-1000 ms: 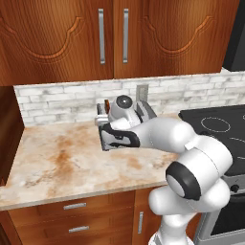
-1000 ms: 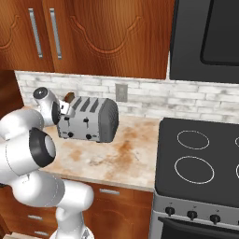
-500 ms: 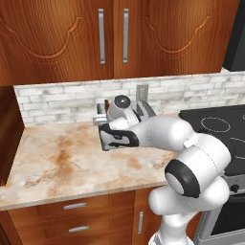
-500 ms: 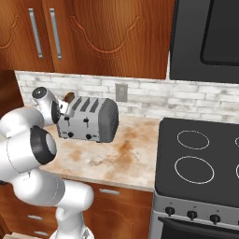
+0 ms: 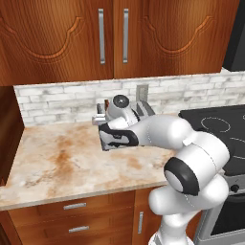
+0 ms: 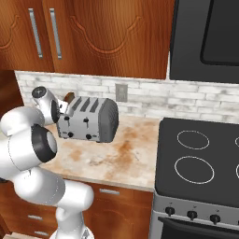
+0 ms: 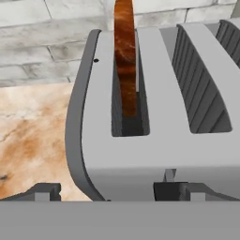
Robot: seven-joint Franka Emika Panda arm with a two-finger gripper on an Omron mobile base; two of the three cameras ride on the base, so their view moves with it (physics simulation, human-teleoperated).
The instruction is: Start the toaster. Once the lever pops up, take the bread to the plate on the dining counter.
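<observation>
**Silver toaster with one slice standing in its end slot**

Silver-grey, the toaster (image 6: 87, 120) stands on the marbled tabletop (image 5: 62, 160) close to the brick backsplash (image 6: 149, 100). It holds the bread (image 7: 124, 56) in the slot nearest its left end; the slice stands upright on its edge and rises above the slot, with its long side along the slot. The neighbouring slot looks empty. The gripper (image 7: 112, 191) hovers just above the front of the toaster, its jaws wide apart and holding nothing. The white arm hides much of the toaster in the left base view. A black stove (image 6: 200, 163) is beside the tabletop on the right, and wooden cabinets (image 5: 115, 36) hang above.
</observation>
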